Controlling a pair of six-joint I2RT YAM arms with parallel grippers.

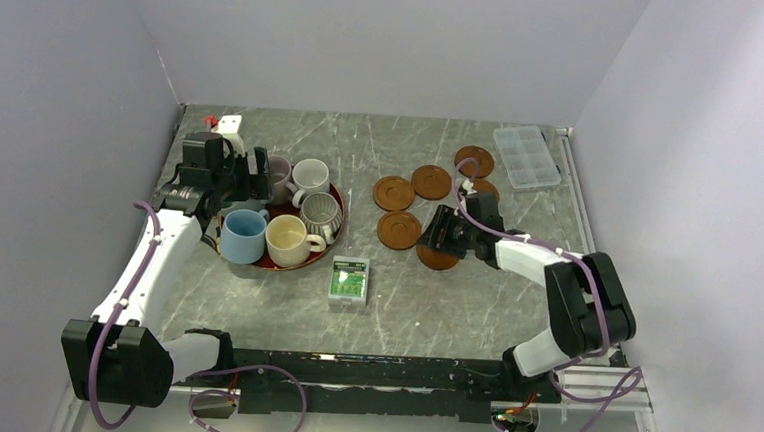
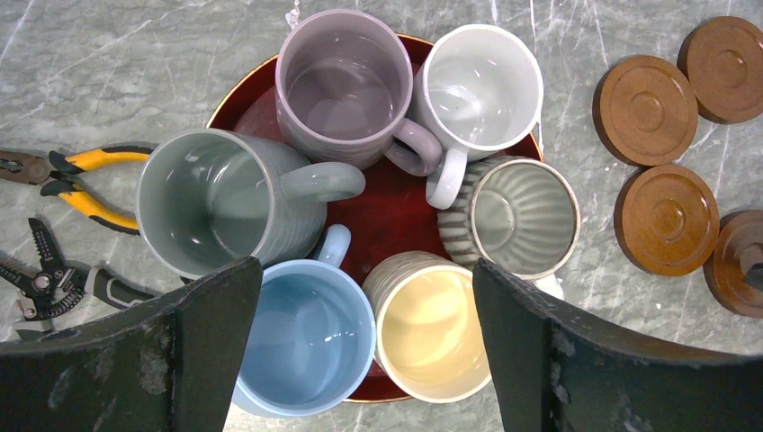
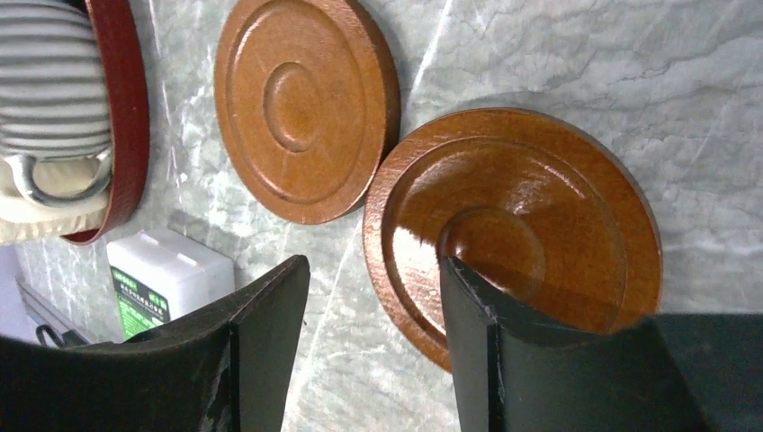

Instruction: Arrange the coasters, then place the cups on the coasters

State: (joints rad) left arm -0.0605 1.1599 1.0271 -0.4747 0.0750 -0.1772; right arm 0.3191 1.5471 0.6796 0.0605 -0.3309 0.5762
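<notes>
Right wrist: coaster (image 3: 540, 207) edge sits between the right jaws, part-open, gripping nothing.

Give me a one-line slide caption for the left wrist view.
Left gripper, jaws wide, hovers above six mugs crowding the dark-red tray, four coasters alongside.

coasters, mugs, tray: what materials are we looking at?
Coasters: likely wood, reddish-brown and varnished, judging by the faint grain, turned concentric rings and glossy highlight.
Mugs: glazed ceramic by the look, with smooth shiny interiors and ribbed walls on some.
Tray: dark red and glossy, perhaps lacquer or plastic. I cannot tell which.
</notes>
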